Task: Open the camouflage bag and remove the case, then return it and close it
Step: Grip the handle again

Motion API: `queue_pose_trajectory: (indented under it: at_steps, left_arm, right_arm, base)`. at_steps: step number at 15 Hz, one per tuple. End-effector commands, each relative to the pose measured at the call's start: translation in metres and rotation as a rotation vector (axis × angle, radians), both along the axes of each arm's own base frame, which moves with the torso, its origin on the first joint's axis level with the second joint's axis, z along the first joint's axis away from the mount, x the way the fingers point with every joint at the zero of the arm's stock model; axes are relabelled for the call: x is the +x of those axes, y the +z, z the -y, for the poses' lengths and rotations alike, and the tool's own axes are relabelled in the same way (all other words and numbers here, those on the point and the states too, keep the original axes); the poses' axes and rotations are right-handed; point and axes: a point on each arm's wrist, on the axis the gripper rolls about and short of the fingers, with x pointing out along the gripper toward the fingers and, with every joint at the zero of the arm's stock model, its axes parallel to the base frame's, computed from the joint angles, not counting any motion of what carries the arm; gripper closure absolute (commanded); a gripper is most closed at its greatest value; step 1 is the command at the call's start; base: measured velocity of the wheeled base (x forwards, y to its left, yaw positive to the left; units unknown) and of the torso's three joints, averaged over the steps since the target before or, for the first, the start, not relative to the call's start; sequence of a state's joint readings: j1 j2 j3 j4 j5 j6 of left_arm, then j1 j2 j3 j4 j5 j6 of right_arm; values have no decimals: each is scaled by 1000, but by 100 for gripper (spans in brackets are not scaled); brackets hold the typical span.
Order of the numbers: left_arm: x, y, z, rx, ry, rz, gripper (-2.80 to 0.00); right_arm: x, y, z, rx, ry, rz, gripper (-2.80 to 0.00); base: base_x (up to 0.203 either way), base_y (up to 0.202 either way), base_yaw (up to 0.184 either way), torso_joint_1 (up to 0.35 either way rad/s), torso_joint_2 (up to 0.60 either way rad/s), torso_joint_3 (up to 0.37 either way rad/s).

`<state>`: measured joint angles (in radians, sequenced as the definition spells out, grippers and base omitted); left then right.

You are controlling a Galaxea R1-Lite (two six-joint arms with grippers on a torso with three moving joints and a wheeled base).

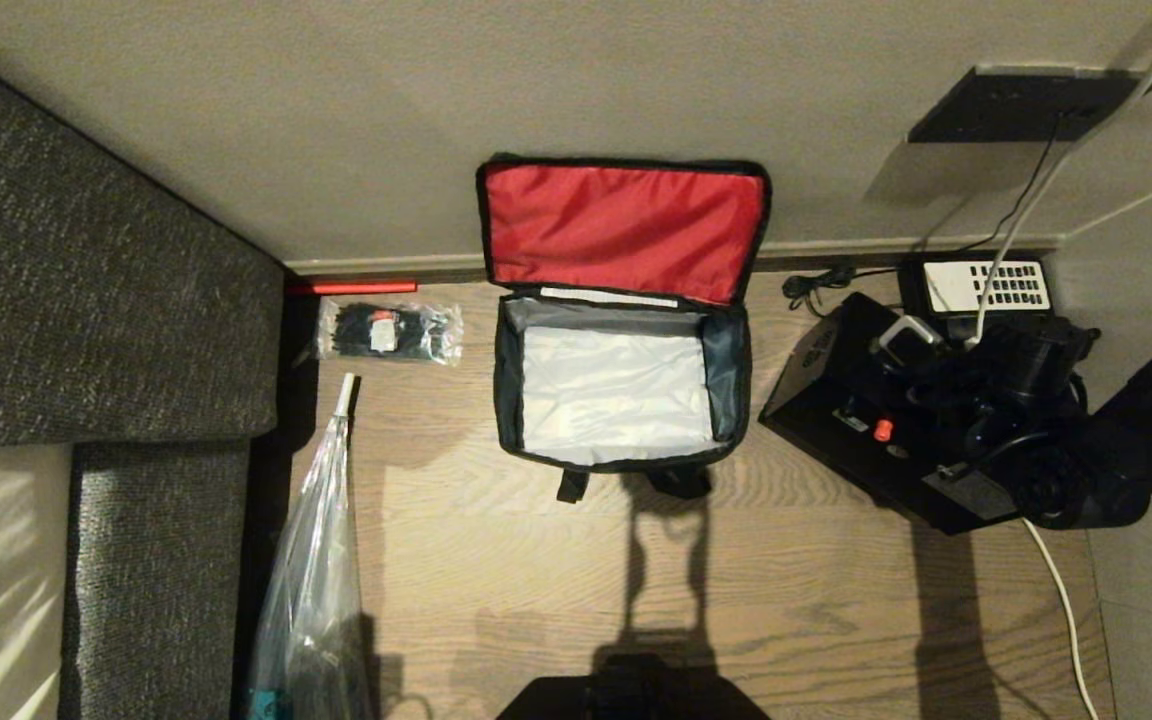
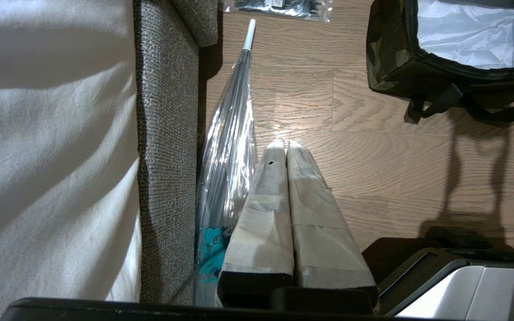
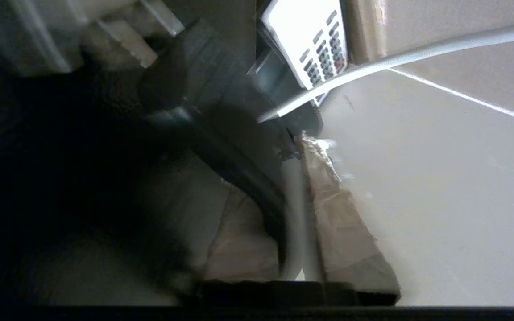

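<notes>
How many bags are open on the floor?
1: the camouflage bag stands open by the wall, between the packet of black ties and the case. None other shows.

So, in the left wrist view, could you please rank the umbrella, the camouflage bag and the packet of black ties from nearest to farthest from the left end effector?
1. The umbrella, lying right beside the left end effector, along the sofa.
2. The camouflage bag, open on the floor, off toward its other side.
3. The packet of black ties, farthest, beyond the umbrella's tip.
</notes>
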<state>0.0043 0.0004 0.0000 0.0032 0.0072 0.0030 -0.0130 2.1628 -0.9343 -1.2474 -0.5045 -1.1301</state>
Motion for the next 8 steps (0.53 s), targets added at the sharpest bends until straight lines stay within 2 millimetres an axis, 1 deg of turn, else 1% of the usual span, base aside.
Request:
queue_pose_trajectory:
  at_steps: [1,4,8]
  left_arm:
    - [0,-1,0,0,2,1,0]
    - [0,-1,0,0,0,1,0]
    - [0,-1,0,0,1,1,0]
  right_arm:
    - [-3,2,0,-4,-4,2,0]
    - [-12,1,-1,-4,1,-22,0]
    - [-26,7,-9,-3,23,-45,0]
  base:
    - [0,0,0,0,0,0]
    - [0,0,0,0,0,0]
    - [0,0,0,0,0,0]
